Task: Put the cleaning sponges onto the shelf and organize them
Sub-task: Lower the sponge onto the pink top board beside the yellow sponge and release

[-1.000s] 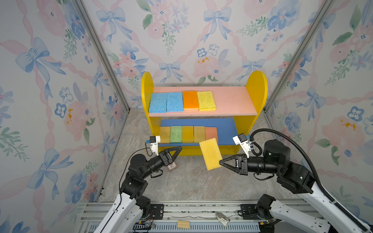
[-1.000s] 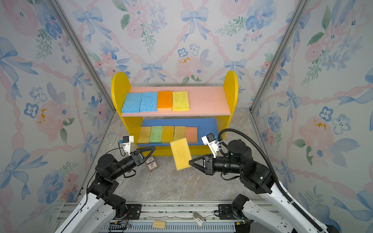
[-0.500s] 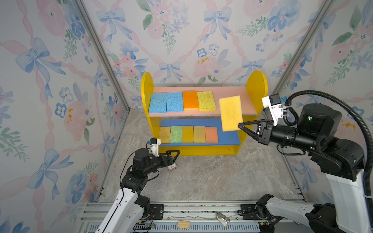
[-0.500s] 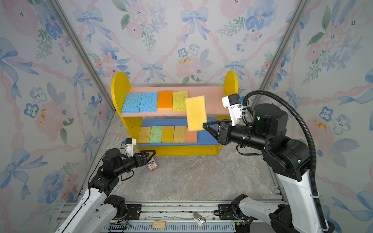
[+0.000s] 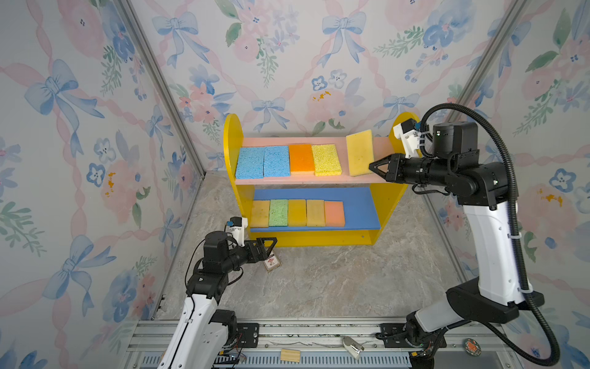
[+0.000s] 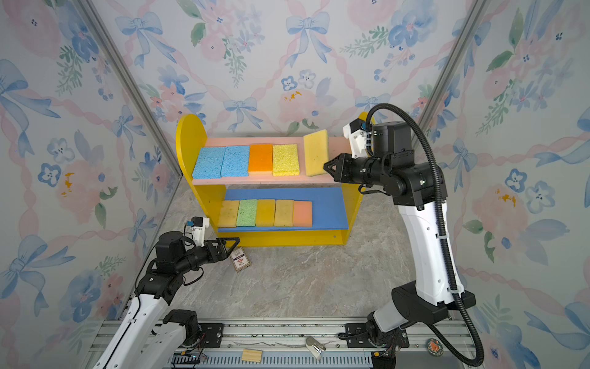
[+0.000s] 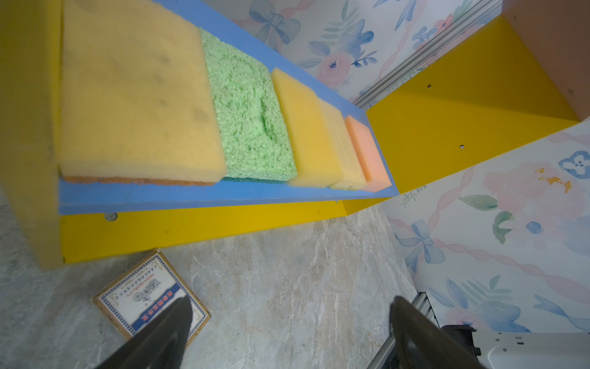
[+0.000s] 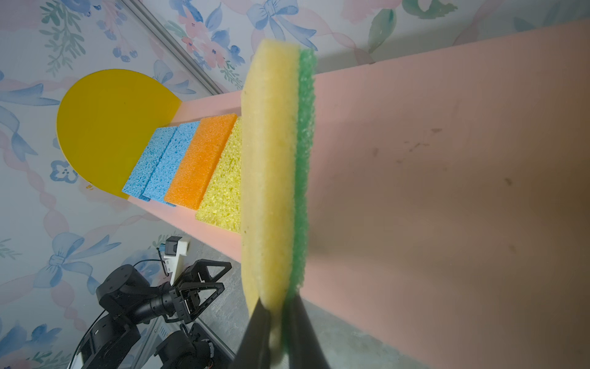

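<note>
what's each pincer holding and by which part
The right pincer pinches the yellow sponge by one short end, across its thickness. The left pincer is open, holding nothing.

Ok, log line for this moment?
right claw shut on green-backed sponge, tilted at pink upper board | left claw open, empty, by card box | nine other sponges flat on shelf

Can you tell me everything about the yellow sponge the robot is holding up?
The sponge is a flat rectangle of pale yellow foam with tiny holes; the right wrist view shows a thin green scrubby layer on one face. The right gripper pinches it near one end, shut on it. It is held tilted, not flat, over the pink upper board, just right of the bright yellow sponge, green side toward the board. Whether it touches the board I cannot tell.
</note>
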`<state>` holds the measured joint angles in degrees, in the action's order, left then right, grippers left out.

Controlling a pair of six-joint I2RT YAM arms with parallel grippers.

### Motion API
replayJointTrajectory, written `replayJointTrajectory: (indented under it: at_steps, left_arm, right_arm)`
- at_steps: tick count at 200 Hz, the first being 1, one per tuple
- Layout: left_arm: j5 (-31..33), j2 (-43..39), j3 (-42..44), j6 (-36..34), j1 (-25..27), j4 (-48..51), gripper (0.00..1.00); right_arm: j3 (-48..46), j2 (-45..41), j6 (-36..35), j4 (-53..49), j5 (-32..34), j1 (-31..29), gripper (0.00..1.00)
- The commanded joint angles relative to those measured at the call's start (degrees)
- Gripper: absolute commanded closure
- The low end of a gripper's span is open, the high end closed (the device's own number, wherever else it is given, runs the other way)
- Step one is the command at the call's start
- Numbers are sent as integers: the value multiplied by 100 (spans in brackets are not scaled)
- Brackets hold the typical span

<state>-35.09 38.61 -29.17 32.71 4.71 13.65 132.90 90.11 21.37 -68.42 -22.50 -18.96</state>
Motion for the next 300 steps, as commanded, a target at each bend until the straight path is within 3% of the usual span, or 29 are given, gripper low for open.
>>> replayJointTrajectory:
  at_steps: [1, 20, 34, 51, 71, 208, 263, 300]
  left_arm:
    - [-88, -18, -24, -184, -39, 59, 2]
    - [-75, 10, -20, -178, -40, 59, 2]
    - [-70, 16, -26, -178, -40, 59, 2]
    - [-66, 31, -15, -174, -40, 58, 2]
    - [-69, 50, -14, -167, -44, 49, 2]
    - [-64, 49, 4, -153, -23, 50, 2]
    - [-68, 114, 0, -148, 3, 50, 2]
    - [-69, 145, 3, -150, 12, 50, 2]
  right_arm:
    - [215, 156, -101, -204, -373, 140, 86]
    - [239, 253, -47, -220, -525, 158, 79]
    - [242, 224, -67, -252, -429, 174, 63]
    - [158, 103, -80, -252, -265, 212, 51]
    - [28, -23, -80, -225, -103, 290, 44]
    - [-313, 836, 654, 1188, -679, -76, 43]
    - [-437, 788, 650, 1288, -526, -73, 43]
    - [-606, 508, 499, 1114, -24, -51, 36]
